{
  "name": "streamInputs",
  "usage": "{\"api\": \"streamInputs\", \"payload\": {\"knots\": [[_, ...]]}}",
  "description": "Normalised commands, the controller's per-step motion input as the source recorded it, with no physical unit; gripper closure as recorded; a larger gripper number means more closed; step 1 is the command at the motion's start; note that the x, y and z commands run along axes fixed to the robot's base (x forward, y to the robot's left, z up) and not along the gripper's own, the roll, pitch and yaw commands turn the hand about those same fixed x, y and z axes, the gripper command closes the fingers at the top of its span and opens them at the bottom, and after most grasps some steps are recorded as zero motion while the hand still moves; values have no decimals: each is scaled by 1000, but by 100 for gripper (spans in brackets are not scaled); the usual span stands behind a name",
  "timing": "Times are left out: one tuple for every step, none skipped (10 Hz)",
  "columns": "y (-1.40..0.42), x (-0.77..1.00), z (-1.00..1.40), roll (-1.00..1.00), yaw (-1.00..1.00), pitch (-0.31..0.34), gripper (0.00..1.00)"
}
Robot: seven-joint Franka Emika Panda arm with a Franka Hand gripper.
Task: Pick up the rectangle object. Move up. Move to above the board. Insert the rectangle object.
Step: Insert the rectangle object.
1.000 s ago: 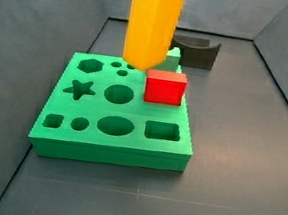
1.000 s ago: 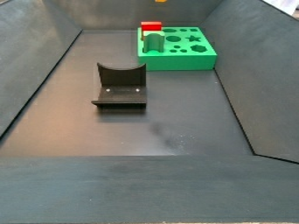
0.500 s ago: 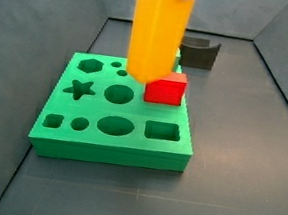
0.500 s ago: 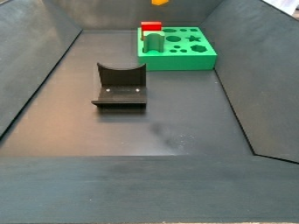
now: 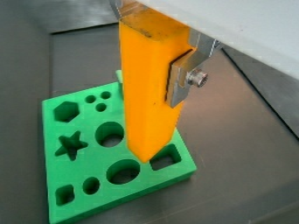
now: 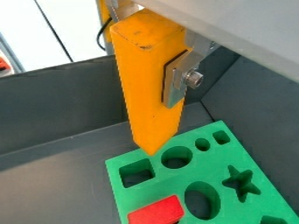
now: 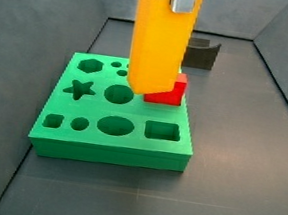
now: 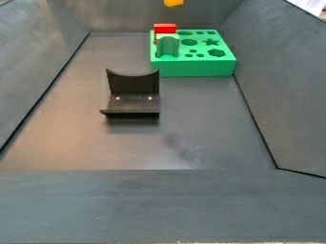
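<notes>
A dark grey counter (image 8: 192, 143) is seen in both side views, walled on its sides by sloping dark panels; most of it lies bare. The board (image 7: 112, 115) sits flat on this counter, a bright-green slab cut with a star, a hexagon, circles and a square hole, and it is shown again at the far end in a side view (image 8: 193, 52) and from above in both wrist views (image 5: 93, 166) (image 6: 211, 179). A red cube (image 7: 167, 90) rests on the board near its far edge, with a small green block just behind it. The fixture (image 8: 132, 93) stands well apart from the board, with open floor around it on every side.

The rectangle object (image 7: 157, 36) is held upright above the board, its lower end hanging free of the surface — close over the holes near the red cube. It is clamped by the gripper (image 5: 158, 66), closed on the bar's upper part; one silver finger (image 5: 184, 72) is pressed flat against the bar's side. In a wrist view (image 6: 149, 83) the bar's lower end hangs over the board's edge region near the square hole (image 6: 136, 173).
</notes>
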Motion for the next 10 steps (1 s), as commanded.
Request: {"api": "streamInputs", "payload": {"knots": [[-283,0,-166,0,0,0,100],[-166,83,-277,-63,-843,-96,100],[-20,0,-311,-59,-1000,-113,100],[-23,0,-309,-59,-1000,-107,100],[0,214,-80,0,-560,0,100],[0,0,0,0,0,-4,100],[-166,274,-149,0,-397,0,100],[0,0,-191,-9,-1000,0,100],[0,0,-191,-10,-1000,0,100],[0,286,0,0,-403,0,100]]}}
